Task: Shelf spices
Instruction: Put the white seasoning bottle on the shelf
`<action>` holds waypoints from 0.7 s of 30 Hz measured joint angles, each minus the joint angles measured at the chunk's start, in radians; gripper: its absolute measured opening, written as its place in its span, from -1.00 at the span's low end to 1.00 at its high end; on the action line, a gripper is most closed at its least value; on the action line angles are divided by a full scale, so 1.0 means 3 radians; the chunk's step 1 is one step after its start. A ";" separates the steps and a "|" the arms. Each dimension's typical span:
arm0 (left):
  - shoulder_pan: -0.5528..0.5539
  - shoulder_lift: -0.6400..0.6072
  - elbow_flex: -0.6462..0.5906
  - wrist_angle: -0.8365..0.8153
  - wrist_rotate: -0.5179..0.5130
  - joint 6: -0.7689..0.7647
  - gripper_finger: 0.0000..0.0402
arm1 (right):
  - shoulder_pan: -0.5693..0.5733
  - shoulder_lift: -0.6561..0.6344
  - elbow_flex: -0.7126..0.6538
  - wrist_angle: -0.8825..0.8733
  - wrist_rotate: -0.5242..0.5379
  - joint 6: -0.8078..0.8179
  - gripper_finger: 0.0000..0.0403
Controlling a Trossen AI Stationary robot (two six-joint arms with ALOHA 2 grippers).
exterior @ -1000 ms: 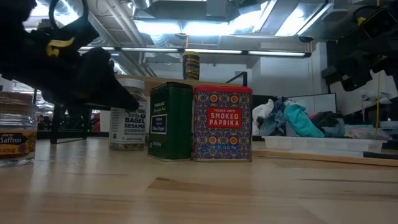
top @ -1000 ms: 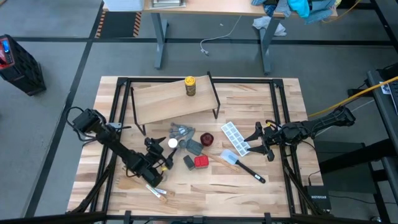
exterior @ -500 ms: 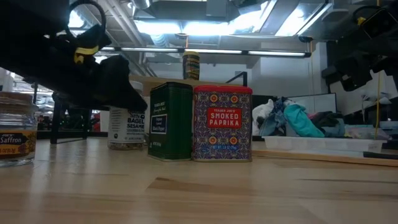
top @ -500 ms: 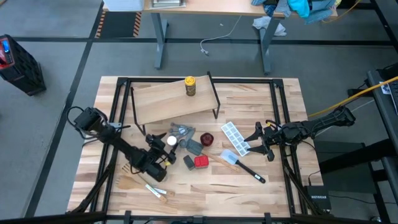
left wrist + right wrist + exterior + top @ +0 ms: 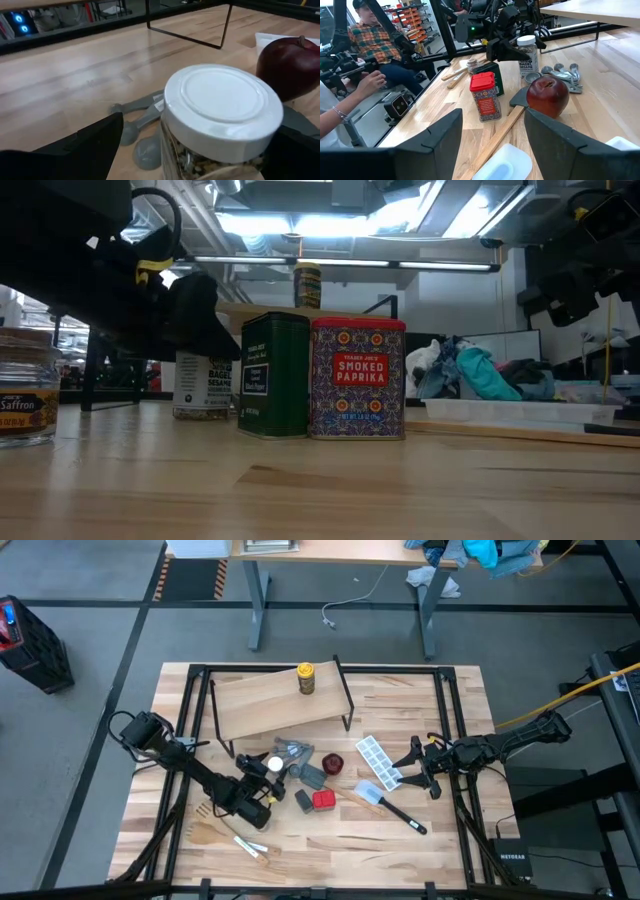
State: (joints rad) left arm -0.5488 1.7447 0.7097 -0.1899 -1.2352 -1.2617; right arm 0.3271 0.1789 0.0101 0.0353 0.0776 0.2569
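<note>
The white-capped jar (image 5: 222,115) stands upright on the table near the grey measuring spoons (image 5: 137,135); it also shows in the high view (image 5: 275,764). My left gripper (image 5: 200,127) is open, one finger on each side of the jar (image 5: 200,385). The yellow-capped jar (image 5: 305,678) stands on the shelf (image 5: 270,705). The red tin (image 5: 323,800) and the dark tin (image 5: 304,801) stand side by side near the table's middle. A small saffron jar (image 5: 25,400) shows in the low view and the right wrist view. My right gripper (image 5: 492,120) waits open at the table's right (image 5: 415,768). My left gripper comes level at the white-capped jar, a finger on each side of its upper part. One finger (image 5: 300,150) lies close beside the cap's rim (image 5: 277,117), and I cannot tell whether it touches. The other finger (image 5: 85,145) stands clear.
A dark-red apple (image 5: 547,95), a white tray (image 5: 380,760) and a black-handled spatula (image 5: 395,805) lie right of the tins. Wooden utensils (image 5: 210,832) lie near the near-left edge. A person (image 5: 367,35) sits beyond the table.
My left gripper has moved a little toward the far edge, up to the white-capped jar, and now stands around it. My right arm has kept still.
</note>
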 joint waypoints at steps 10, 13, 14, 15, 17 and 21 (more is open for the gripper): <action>0.0000 -0.0001 0.0000 -0.0033 0.0270 -0.0052 0.76 | -0.0001 0.0000 0.0000 0.0000 0.0000 0.0000 0.10; 0.0000 -0.0004 0.0000 -0.0034 0.0270 -0.0046 0.57 | -0.0001 0.0000 -0.0001 0.0000 0.0000 0.0000 0.10; 0.0000 -0.0004 0.0000 -0.0033 0.0270 -0.0041 0.50 | 0.0000 0.0001 0.0000 0.0000 0.0000 0.0000 0.10; 0.0000 -0.0004 0.0000 -0.0033 0.0270 -0.0027 0.41 | 0.0000 0.0000 -0.0001 0.0000 0.0000 0.0000 0.10; 0.0000 -0.0004 0.0000 -0.0031 0.0270 0.0015 0.24 | -0.0001 0.0000 0.0000 0.0000 0.0000 0.0000 0.10; -0.0008 -0.0004 0.0000 -0.0021 0.0269 -0.0012 -0.07 | 0.0000 0.0001 0.0000 0.0000 0.0000 0.0000 0.10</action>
State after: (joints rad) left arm -0.5512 1.7435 0.7097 -0.1963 -1.1545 -1.2653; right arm 0.3270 0.1791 0.0101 0.0353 0.0776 0.2569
